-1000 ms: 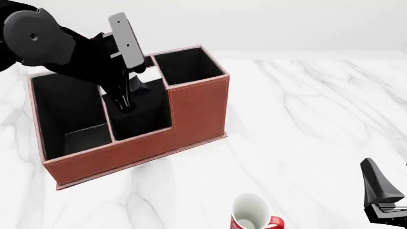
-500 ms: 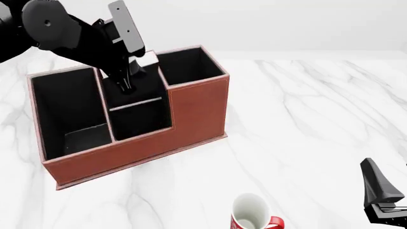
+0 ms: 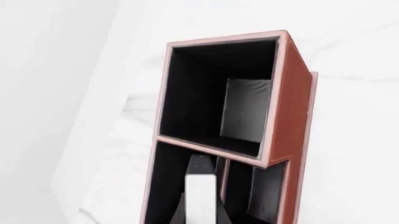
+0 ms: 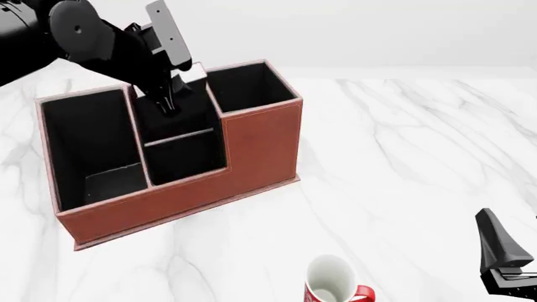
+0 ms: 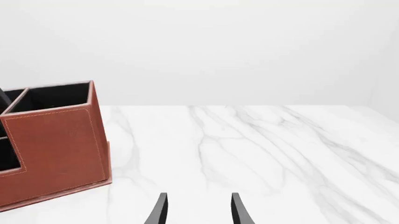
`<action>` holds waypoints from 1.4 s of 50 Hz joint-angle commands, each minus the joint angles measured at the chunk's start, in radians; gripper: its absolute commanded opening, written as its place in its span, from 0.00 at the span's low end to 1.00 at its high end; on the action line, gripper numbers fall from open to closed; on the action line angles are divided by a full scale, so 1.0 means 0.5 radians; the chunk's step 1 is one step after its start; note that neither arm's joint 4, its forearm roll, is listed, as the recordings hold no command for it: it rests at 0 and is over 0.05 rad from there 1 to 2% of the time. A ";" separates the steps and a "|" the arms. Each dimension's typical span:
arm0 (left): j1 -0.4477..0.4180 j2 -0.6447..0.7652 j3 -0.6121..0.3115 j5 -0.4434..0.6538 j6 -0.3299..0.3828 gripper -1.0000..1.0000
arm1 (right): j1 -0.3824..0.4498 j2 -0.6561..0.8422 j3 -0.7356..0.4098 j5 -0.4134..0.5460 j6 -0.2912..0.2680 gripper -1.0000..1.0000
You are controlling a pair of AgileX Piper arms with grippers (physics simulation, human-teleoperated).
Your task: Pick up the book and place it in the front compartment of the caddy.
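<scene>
Reddish-brown leather-look caddy point(image 4: 251, 141) with pale stitched rims and black lining stands where it stood a second ago, but the left gripper point(image 4: 168, 104) has risen out of its middle front compartment and now hangs just above the rim. One small thin black book with a white page edge point(image 4: 178, 137) is between the left fingertips, at the middle of the caddy, the pale rim of the caddy's divider showing as a thin line. The left jaws hold the book; how far they are spread I cannot quite tell from here. One red-and-white mug point(image 4: 331, 283) stands on the white marble table point(image 4: 403, 157), between the two arms. The right gripper point(image 5: 198, 210) rests low, fingers parted and empty, well apart from the caddy.
</scene>
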 commanded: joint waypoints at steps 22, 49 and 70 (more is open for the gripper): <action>0.062 -0.030 0.064 -0.103 0.016 0.00 | 0.000 -0.003 0.001 -0.001 -0.001 1.00; 0.128 0.006 0.094 -0.266 0.107 0.00 | 0.000 -0.004 0.001 -0.001 -0.001 1.00; 0.128 0.066 0.212 -0.437 0.124 0.00 | 0.000 -0.003 0.001 -0.001 -0.002 1.00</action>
